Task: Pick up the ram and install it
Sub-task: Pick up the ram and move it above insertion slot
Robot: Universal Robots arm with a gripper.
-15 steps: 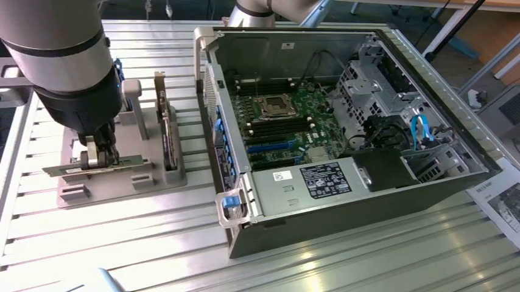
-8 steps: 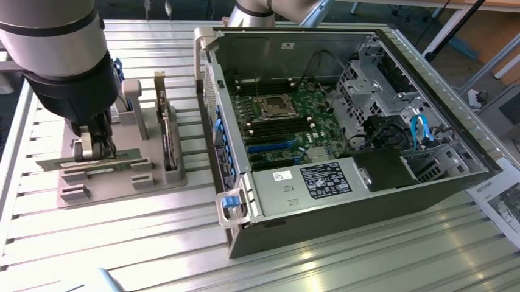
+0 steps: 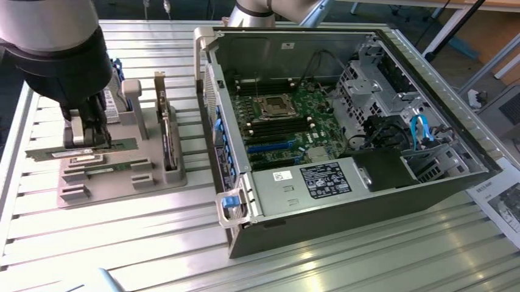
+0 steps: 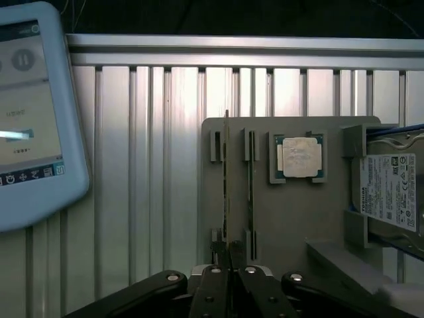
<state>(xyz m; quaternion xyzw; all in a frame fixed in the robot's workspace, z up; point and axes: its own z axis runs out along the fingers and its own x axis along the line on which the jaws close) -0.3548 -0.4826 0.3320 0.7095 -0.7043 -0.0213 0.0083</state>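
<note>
The ram (image 3: 120, 145) is a long thin green stick, seen edge-on in the wrist view (image 4: 226, 172). My gripper (image 3: 81, 143) (image 4: 228, 255) is shut on it near its middle, over the grey parts holder (image 3: 122, 182). The stick's end reaches past the holder's edge, so it looks lifted well clear of its slot. A second green stick (image 3: 114, 166) (image 4: 250, 192) stands in the neighbouring slot. The open computer case (image 3: 341, 201) lies to the exterior view's right, its motherboard (image 3: 313, 106) facing up with dark memory slots (image 3: 281, 129) beside the processor socket (image 3: 272, 104).
On the holder also sit a square silver processor chip (image 4: 298, 158), a hard drive (image 4: 391, 192) (image 3: 114, 106) and an upright circuit card (image 3: 167, 131). A tablet with a lit screen (image 4: 33, 112) lies beside the holder on the slatted metal table (image 3: 122, 243).
</note>
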